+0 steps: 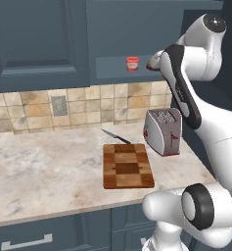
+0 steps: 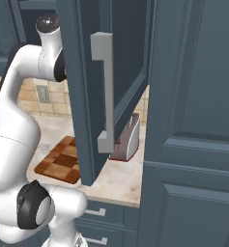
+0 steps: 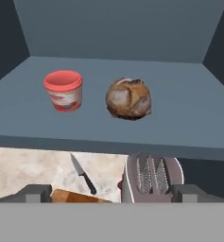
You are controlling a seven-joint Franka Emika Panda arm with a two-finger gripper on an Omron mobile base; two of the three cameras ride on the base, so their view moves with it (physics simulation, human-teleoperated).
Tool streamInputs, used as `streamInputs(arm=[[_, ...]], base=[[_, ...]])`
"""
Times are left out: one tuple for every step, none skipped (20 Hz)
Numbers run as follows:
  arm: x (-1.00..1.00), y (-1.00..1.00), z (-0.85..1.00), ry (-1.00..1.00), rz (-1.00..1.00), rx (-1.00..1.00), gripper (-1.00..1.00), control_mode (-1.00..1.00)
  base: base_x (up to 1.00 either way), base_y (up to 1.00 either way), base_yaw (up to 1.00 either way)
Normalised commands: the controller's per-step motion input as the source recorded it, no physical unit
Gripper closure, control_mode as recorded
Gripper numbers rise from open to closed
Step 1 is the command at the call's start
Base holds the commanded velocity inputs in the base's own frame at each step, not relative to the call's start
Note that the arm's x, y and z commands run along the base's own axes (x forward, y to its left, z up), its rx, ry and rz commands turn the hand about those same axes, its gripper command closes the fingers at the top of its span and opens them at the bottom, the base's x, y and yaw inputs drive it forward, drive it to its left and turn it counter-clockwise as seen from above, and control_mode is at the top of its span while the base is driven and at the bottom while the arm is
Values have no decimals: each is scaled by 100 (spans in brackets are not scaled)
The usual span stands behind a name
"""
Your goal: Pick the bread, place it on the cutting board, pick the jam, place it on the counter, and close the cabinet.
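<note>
Gripper (image 3: 111, 194) jaws stand apart, empty, at the frame's bottom. The bread (image 3: 128, 99) sits on the cabinet (image 3: 108, 33) shelf, centre frame, straight ahead; the jam (image 3: 63, 90) lies left of it.

The arm (image 1: 186, 93) is hiding most of the bread (image 1: 151, 63) in the left base view; the open cabinet door (image 2: 94, 91) is covering part of the toaster (image 2: 128, 140)
</note>
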Motion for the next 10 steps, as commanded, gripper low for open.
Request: streamInputs(arm=[[44,-14,-16,4,0,0,-100,-100],[45,-12,-13,4,0,0,-100,-100],[44,-10,-9,3,0,0,-100,-100],[38,-9,-2,1,0,0,-100,-100],[33,-8,0,0,0,0,-100,-100],[36,-4,0,0,0,0,-100,-100],[34,0,0,0,0,0,-100,-100],[32,-4,0,0,0,0,-100,-100],[30,-2,-1,0,0,0,-100,-100],[26,-1,-1,0,0,0,-100,-100]], base=[[0,0,0],[0,0,0],[0,0,0],[0,0,0],[0,0,0],[0,0,0],[0,0,0],[0,0,0],[0,0,0],[0,0,0]])
